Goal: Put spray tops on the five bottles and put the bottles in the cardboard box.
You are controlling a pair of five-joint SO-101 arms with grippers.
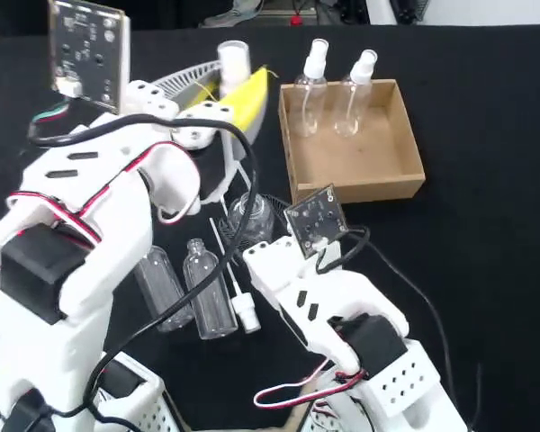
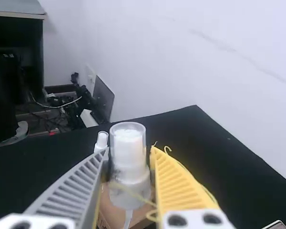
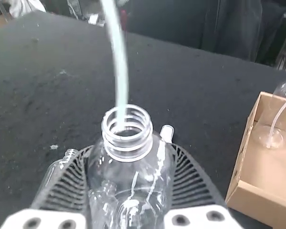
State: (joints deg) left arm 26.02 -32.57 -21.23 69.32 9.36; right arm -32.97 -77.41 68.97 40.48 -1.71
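Dangling from the left gripper (image 1: 225, 79), the white plastic spray top (image 2: 127, 157) drops its thin clear tube (image 3: 117, 57) to an open neck.
Left fingers pinch the top snugly. Below them the right gripper (image 3: 128, 152) is clamped round the upright clear plastic bottle (image 3: 126, 131). Past that gripper sits the brown cardboard box (image 1: 405, 171), with two capped bottles (image 1: 310, 90) inside.

Legible text, labels, numbers, signs: none is showing clearly enough to read. The dark square circuit board (image 1: 88, 49) at the far left and the smaller dark circuit board (image 1: 317, 219) near the centre are carrying pale specks, too small to make out as print.
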